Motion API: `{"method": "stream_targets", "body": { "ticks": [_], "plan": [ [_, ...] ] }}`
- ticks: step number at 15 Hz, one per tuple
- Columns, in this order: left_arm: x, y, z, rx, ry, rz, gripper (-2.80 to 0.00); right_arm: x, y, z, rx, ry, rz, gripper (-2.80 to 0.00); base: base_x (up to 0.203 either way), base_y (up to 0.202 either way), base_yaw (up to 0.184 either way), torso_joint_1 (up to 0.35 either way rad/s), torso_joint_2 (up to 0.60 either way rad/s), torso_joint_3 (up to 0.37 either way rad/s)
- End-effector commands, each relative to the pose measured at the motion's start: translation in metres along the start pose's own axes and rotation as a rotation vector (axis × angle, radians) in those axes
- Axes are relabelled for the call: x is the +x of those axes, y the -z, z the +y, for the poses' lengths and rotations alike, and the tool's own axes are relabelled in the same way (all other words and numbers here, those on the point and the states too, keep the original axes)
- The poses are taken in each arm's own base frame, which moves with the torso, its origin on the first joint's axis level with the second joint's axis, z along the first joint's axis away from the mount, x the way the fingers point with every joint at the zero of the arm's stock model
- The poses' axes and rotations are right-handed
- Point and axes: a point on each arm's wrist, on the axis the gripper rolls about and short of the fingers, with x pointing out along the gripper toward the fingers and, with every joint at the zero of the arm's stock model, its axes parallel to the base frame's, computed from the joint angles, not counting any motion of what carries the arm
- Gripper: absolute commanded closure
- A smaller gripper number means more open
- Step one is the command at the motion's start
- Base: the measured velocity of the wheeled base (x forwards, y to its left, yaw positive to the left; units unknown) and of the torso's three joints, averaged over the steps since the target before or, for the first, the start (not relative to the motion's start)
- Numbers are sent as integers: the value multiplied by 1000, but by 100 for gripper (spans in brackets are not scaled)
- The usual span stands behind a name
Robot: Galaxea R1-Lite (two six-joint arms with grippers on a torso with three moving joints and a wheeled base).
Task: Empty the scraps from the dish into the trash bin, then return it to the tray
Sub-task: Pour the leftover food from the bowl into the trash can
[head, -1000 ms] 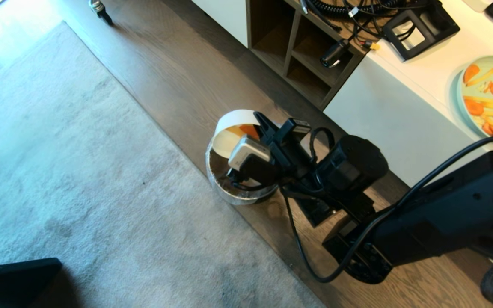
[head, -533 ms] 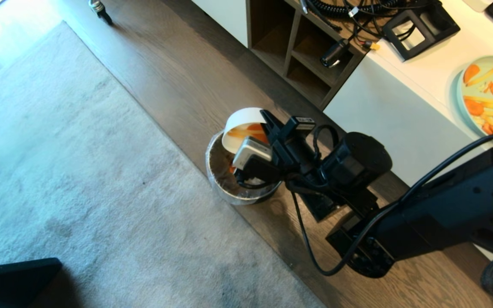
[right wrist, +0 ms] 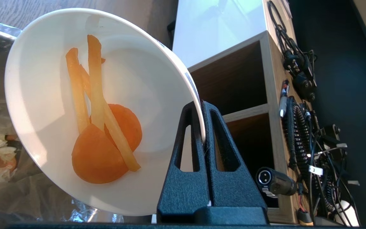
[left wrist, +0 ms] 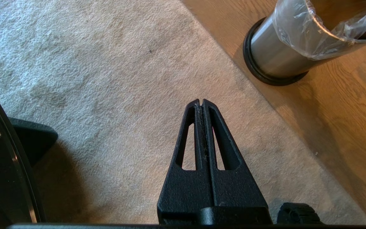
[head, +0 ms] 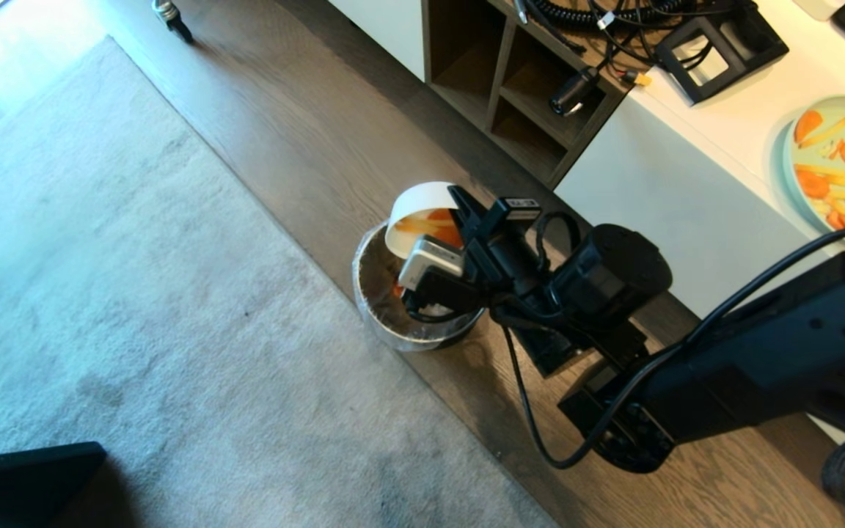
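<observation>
Rug [head: 136, 308] fills most of the floor, its long edge running just beside the trash bin [head: 382, 323]. Bin stands on the wood floor [head: 305, 125] between the rug edge and the foot of the white desk [head: 730, 110], clear liner folded over its rim; some pale and orange waste lies inside already.

Tray: not in any view, so I cannot log where it lies.

My right arm reaches out low over the bin. Right pincer [right wrist: 202, 109] is clenched on the rim of the dish [right wrist: 43, 127], one finger inside the wall, one outside. A rim grip leaves the bowl mouth free, which I judge is why it is held that way. Dish is tipped steeply, mouth facing sideways, over the far edge of the bin.

Scraps [right wrist: 102, 140] are not out yet: two round carrot slices and a few pale strips cling to the inner wall, low in the bowl. My reading: pour in progress, tilt probably short of what they need to slide.

Left pincer [left wrist: 202, 103] hangs idle over the rug, fingers pressed together, grasping nothing.

Blue-green plate [head: 844, 172] with its own carrot pieces sits near the desk's edge; not my concern.
</observation>
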Motion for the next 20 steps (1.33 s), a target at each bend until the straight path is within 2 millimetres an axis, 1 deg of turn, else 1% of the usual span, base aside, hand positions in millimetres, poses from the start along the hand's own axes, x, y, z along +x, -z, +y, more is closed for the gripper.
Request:
{"method": "stream_targets", "body": {
  "ticks": [1,3,10,13,16,18,20],
  "plan": [
    [0,0,0,-1,-1,-2,0,1,-2,-15,10,69,-10,0,0,0,0,0,0,0],
    [0,0,0,-1,-1,0,0,2,-4,-26,17,96,-14,0,0,0,0,0,0,0],
    [0,0,0,-1,-1,0,0,11,-13,-51,44,188,-46,0,0,0,0,0,0,0],
    [0,0,0,-1,-1,-2,0,11,-20,-55,75,188,-151,0,0,0,0,0,0,0],
    [0,0,0,-1,-1,-1,0,8,-26,-62,84,198,-167,0,0,0,0,0,0,0],
    [0,0,0,-1,-1,-1,0,5,-28,-62,86,193,-180,0,0,0,0,0,0,0],
    [0,0,0,-1,-1,0,0,3,-32,-61,84,178,-237,0,0,0,0,0,0,0]
  ]
}}
